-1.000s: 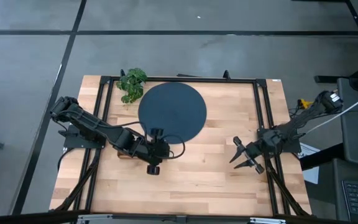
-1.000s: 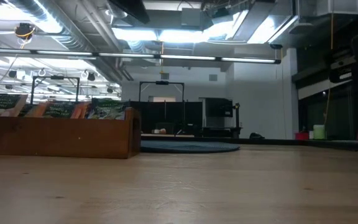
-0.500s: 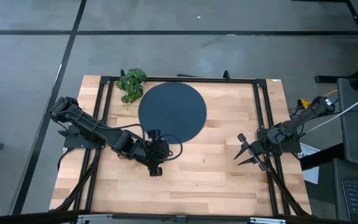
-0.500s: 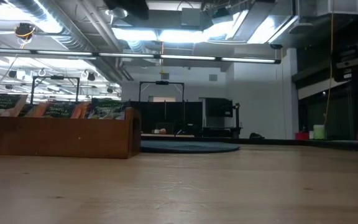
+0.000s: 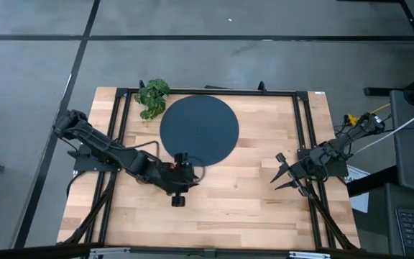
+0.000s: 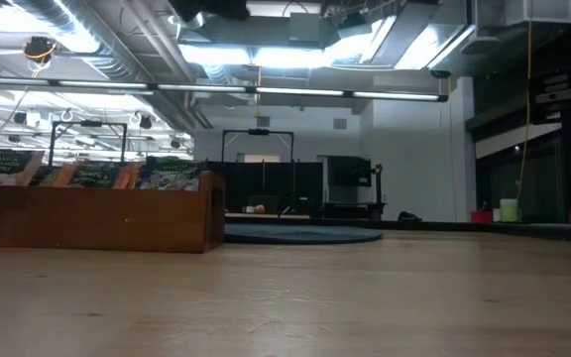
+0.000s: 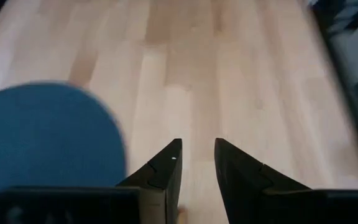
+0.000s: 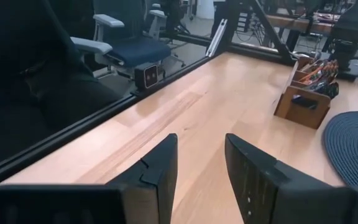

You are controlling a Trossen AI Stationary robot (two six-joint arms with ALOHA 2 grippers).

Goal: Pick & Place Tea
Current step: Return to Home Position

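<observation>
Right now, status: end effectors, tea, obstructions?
Left end effector open, empty, beside disc. Right end effector open, empty, far right. Tea standing in wooden tray. Nothing in the way.

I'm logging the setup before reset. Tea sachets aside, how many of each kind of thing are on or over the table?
dark disc: 1
leafy plant: 1
wooden organizer: 1
pincers: 2 (left pincer, right pincer)
Total: 5

High view: overhead, straight down, whole desk [image 5: 250, 208]; low view: desk-level, looking across to tray [image 6: 87, 220]; left wrist view: close behind left pincer [image 7: 197, 142], disc [image 7: 42, 137] beside it; right wrist view: behind right pincer [image 8: 200, 138], tray and disc ahead.
</observation>
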